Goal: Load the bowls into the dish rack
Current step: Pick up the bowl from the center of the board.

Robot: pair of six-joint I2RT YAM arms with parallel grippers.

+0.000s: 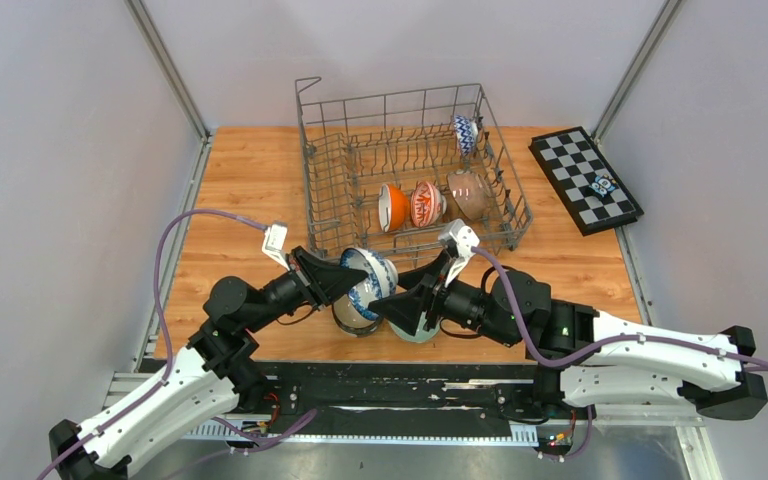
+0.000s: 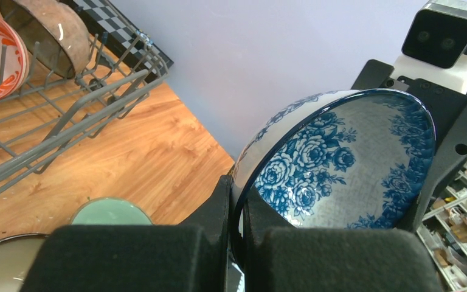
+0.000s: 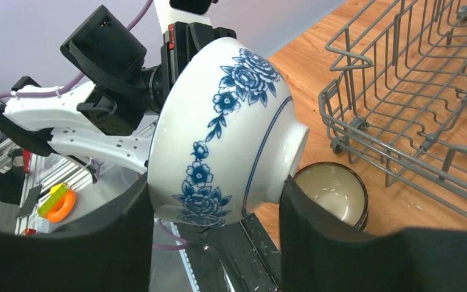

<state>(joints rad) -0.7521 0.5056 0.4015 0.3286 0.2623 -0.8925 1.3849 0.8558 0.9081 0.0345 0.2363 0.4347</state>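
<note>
Tabletop [image 1: 250, 180] wood, with the dish rack [image 1: 360, 150] at its far side, is where the blue-white bowl [image 1: 368, 280] would likely smash if one side lets go before the other holds firmly. It hangs in the air short of the rack, rim pinched tight in the left end effector [image 2: 237, 243]; the right end effector [image 3: 213, 207] straddles its body, jaws half apart, grip unclear.
</note>
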